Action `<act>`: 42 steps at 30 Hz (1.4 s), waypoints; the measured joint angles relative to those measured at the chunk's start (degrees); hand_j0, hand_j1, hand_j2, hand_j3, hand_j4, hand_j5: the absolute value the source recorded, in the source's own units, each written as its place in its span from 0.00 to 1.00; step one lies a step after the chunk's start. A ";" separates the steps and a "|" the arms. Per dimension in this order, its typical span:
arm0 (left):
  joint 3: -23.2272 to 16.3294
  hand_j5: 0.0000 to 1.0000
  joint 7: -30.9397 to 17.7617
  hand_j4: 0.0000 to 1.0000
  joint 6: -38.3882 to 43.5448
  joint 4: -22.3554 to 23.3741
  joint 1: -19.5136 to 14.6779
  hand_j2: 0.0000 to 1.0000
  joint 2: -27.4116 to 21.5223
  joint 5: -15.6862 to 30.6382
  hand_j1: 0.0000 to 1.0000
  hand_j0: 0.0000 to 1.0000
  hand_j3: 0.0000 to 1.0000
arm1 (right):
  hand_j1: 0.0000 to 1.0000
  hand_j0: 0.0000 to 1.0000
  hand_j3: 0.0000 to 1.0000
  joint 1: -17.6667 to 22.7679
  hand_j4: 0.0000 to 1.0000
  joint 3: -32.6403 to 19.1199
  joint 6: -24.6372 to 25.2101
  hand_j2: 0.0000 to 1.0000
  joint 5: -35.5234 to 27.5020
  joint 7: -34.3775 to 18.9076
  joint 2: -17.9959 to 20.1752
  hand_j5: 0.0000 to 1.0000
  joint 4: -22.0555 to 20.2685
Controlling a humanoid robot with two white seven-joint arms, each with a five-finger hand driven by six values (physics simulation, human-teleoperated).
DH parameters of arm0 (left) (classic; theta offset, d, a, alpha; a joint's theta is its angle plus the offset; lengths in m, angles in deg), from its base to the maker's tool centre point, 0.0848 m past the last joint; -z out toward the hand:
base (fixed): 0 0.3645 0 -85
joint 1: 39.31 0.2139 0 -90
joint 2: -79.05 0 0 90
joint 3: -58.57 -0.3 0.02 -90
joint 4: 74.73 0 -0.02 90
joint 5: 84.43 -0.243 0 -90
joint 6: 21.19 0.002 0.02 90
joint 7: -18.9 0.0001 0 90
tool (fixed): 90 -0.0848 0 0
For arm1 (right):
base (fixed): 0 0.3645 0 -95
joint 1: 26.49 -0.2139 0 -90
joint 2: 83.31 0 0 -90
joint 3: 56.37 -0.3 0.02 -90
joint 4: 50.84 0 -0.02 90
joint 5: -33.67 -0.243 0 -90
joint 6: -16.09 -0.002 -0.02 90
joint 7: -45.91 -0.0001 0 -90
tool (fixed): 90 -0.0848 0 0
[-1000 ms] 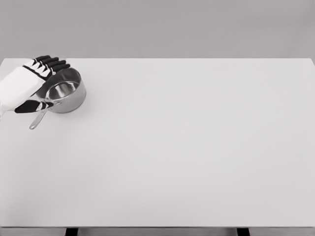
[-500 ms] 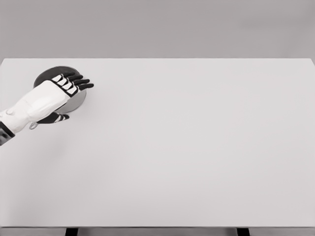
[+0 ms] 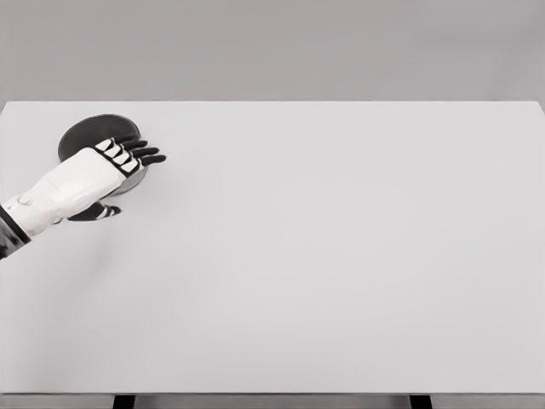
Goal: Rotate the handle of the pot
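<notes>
- Pot (image 3: 89,129) sat on the desk (image 3: 341,256) in the upper left of the frame, close to the far edge and the left edge, with only its dark upper part showing above and behind the hand.
- Left hand (image 3: 100,169) came in from the lower left edge of the frame and lay across the near right side of the pot, hiding part of the rim and part of the interior.
- Its fingers (image 3: 140,153) were stretched out side by side, close together and pointing toward the right, while the thumb (image 3: 98,210) stuck out separately below the palm; they were extended rather than curled, and nothing could be seen clamped in them.
- Whether the palm or fingers actually touched the pot could not be told from this single view.
- Handle of the pot was not visible at all; it was presumably under the hand or forearm, so its direction could not be read.
- As a judgement, the task looked to be in its working phase: the hand was at the pot, but no finished handle position could be confirmed.
- What seemed left was to show the handle turned to its new heading and to lift the hand clear.
- Right arm did not show anywhere in the frame.
</notes>
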 measured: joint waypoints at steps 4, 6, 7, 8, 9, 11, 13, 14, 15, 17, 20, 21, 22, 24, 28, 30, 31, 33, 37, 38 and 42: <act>0.61 1.00 -0.18 1.00 0.00 0.04 0.18 1.00 -0.09 -0.97 1.00 1.00 1.00 | 1.00 1.00 1.00 0.00 1.00 0.00 -0.01 1.00 0.00 0.00 0.00 1.00 0.00; 0.75 1.00 -0.24 1.00 0.49 0.08 0.18 1.00 -0.15 -1.37 1.00 1.00 1.00 | 1.00 1.00 1.00 0.00 1.00 0.00 0.01 1.00 0.00 0.00 0.00 1.00 0.00; 0.82 1.00 -0.27 1.00 0.84 0.14 0.18 1.00 -0.17 -1.62 1.00 1.00 1.00 | 1.00 1.00 1.00 0.00 1.00 0.00 0.01 1.00 0.00 0.00 0.00 1.00 0.00; 0.94 1.00 -0.28 1.00 1.15 0.28 0.18 1.00 -0.19 -1.81 1.00 1.00 1.00 | 1.00 1.00 1.00 0.00 1.00 0.00 0.00 1.00 0.00 0.00 0.00 1.00 0.00; 1.05 1.00 -0.28 1.00 1.39 0.49 0.18 1.00 -0.22 -1.96 1.00 1.00 1.00 | 1.00 1.00 1.00 0.00 1.00 0.00 0.00 1.00 0.00 0.00 0.00 1.00 0.00; 1.18 1.00 -0.30 1.00 1.85 0.98 0.18 1.00 -0.30 -2.15 1.00 1.00 1.00 | 1.00 1.00 1.00 0.00 1.00 0.00 -0.01 1.00 0.00 0.00 0.00 1.00 0.00; 1.24 1.00 -0.36 1.00 2.44 1.35 0.18 1.00 -0.37 -2.49 1.00 1.00 1.00 | 1.00 1.00 1.00 0.00 1.00 0.00 -0.01 1.00 0.00 0.00 0.00 1.00 0.00; 1.28 1.00 -0.40 1.00 2.62 1.46 0.18 1.00 -0.39 -2.81 1.00 1.00 1.00 | 1.00 1.00 1.00 0.00 1.00 0.00 -0.01 1.00 0.00 0.00 0.00 1.00 0.00; 1.32 1.00 -0.42 1.00 2.76 1.55 0.09 1.00 -0.41 -3.11 1.00 1.00 1.00 | 1.00 1.00 1.00 0.00 1.00 0.00 -0.01 1.00 0.00 0.00 0.00 1.00 0.00; 1.40 1.00 -0.46 1.00 3.12 1.80 0.18 1.00 -0.44 -3.86 1.00 1.00 1.00 | 1.00 1.00 1.00 0.00 1.00 0.00 -0.01 1.00 0.00 0.00 0.00 1.00 0.00; 1.56 1.00 -0.49 1.00 3.63 2.05 0.09 1.00 -0.44 -5.05 1.00 1.00 1.00 | 1.00 1.00 1.00 0.00 1.00 0.00 -0.01 1.00 0.00 0.00 0.00 1.00 0.00; 1.61 1.00 -0.49 1.00 3.75 2.09 0.09 1.00 -0.44 -5.41 1.00 1.00 1.00 | 1.00 1.00 1.00 0.00 1.00 0.00 -0.01 1.00 0.00 0.00 0.00 1.00 0.00; 1.69 1.00 -0.49 1.00 3.93 2.12 0.18 1.00 -0.44 -5.70 1.00 1.00 1.00 | 1.00 1.00 1.00 0.00 1.00 0.00 0.00 1.00 0.00 0.00 0.00 1.00 0.00; 1.87 1.00 -0.50 1.00 4.30 2.15 0.18 1.00 -0.44 -6.23 1.00 1.00 1.00 | 1.00 1.00 1.00 0.00 1.00 0.00 -0.02 1.00 0.00 0.00 0.00 1.00 0.00; 2.38 1.00 -0.50 1.00 4.64 2.18 0.18 1.00 -0.49 -6.72 1.00 1.00 1.00 | 1.00 1.00 1.00 0.00 1.00 0.00 -0.01 1.00 0.00 0.00 0.00 1.00 0.00; 2.64 1.00 -0.50 1.00 4.71 2.38 0.09 1.00 -0.52 -6.89 1.00 1.00 1.00 | 1.00 1.00 1.00 0.00 1.00 0.00 -0.01 1.00 0.00 0.00 0.00 1.00 0.00; 2.73 1.00 -0.50 1.00 4.73 2.62 0.00 1.00 -0.55 -6.95 1.00 1.00 1.00 | 1.00 1.00 1.00 0.00 1.00 0.00 -0.01 1.00 0.00 0.00 0.00 1.00 0.00; 2.84 1.00 -0.50 1.00 4.75 3.03 -0.09 1.00 -0.58 -7.06 1.00 1.00 1.00 | 1.00 1.00 1.00 0.00 1.00 0.00 -0.01 1.00 0.00 0.00 0.00 1.00 0.00; 2.94 1.00 -0.50 1.00 4.77 3.81 -0.35 1.00 -0.72 -7.14 1.00 1.00 1.00 | 1.00 1.00 1.00 0.00 1.00 0.00 -0.02 1.00 0.00 0.00 0.00 1.00 0.00; 2.96 1.00 -0.50 1.00 4.77 3.92 -0.44 1.00 -0.74 -7.15 1.00 1.00 1.00 | 1.00 1.00 1.00 0.00 1.00 0.00 -0.02 1.00 0.00 0.00 0.00 1.00 0.00; 2.99 1.00 -0.50 1.00 4.77 4.14 -0.61 1.00 -0.77 -7.13 1.00 1.00 1.00 | 1.00 1.00 1.00 0.00 1.00 0.00 0.00 1.00 0.00 0.00 0.00 1.00 0.00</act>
